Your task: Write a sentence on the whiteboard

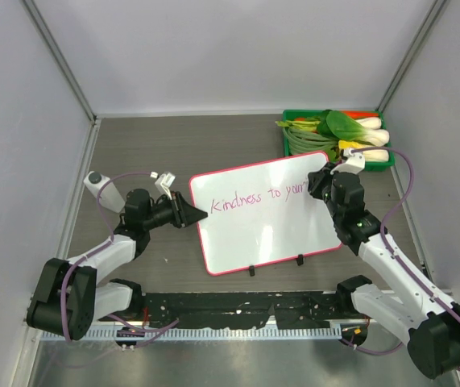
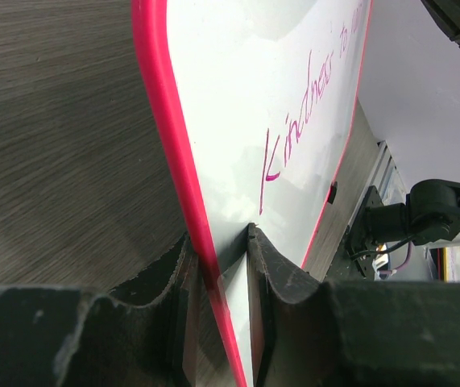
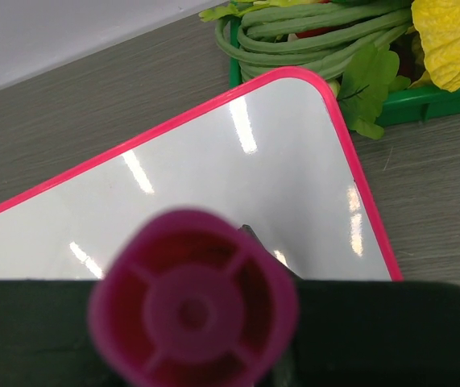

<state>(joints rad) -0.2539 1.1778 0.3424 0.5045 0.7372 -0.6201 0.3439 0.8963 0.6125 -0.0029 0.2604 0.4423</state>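
Only top cam: whole sentence (image 1: 263, 196).

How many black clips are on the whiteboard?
2. The left clip and the right clip both sit on the near long edge of the whiteboard. The right claw hides part of the right edge.

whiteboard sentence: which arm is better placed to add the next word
Right. The right gripper holds the marker at the end of the sentence; the left gripper is clamped on the whiteboard edge, steadying it.
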